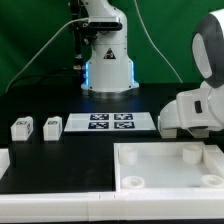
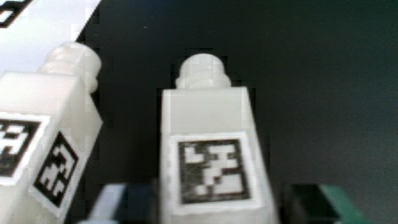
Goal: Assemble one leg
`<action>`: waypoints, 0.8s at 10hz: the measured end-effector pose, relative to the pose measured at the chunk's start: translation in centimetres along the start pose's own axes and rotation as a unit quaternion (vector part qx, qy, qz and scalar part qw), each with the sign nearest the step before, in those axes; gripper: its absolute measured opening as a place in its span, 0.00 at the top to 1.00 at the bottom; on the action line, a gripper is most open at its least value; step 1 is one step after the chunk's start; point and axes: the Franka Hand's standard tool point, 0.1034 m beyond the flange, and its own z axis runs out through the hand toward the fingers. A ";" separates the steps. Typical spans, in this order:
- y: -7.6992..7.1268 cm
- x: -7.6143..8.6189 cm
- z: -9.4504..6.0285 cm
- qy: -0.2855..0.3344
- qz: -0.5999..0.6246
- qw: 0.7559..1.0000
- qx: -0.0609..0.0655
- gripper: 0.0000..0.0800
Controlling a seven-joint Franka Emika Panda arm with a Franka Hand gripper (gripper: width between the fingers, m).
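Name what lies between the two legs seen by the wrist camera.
One gripper finger: the wrist view shows it between the centre leg and the neighbouring leg.

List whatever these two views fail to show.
- Wrist view: the tool is cut off by the picture's edge. Only finger stubs show, either side of the leg.
- Wrist view: the neighbouring leg is cropped, with its tag partly out of frame.
- Exterior view: the arm's white housing hides the tool and whatever lies under it.
- Exterior view: the leg at the exterior view's left and its partner show tags too small to read.
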 end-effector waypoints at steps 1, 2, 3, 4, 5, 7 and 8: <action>0.0 0.0 0.0 0.000 0.000 1.000 0.000 0.64; 0.0 0.0 0.0 0.000 0.000 1.000 0.000 0.64; 0.0 0.0 0.0 0.000 0.000 1.000 0.000 0.64; 0.0 0.0 0.0 0.000 0.000 1.000 0.000 0.64; 0.0 0.0 0.0 0.000 0.000 1.000 0.000 0.64; 0.0 0.0 0.0 0.000 0.000 1.000 0.000 0.64; 0.0 0.0 0.0 0.000 0.000 1.000 0.000 0.64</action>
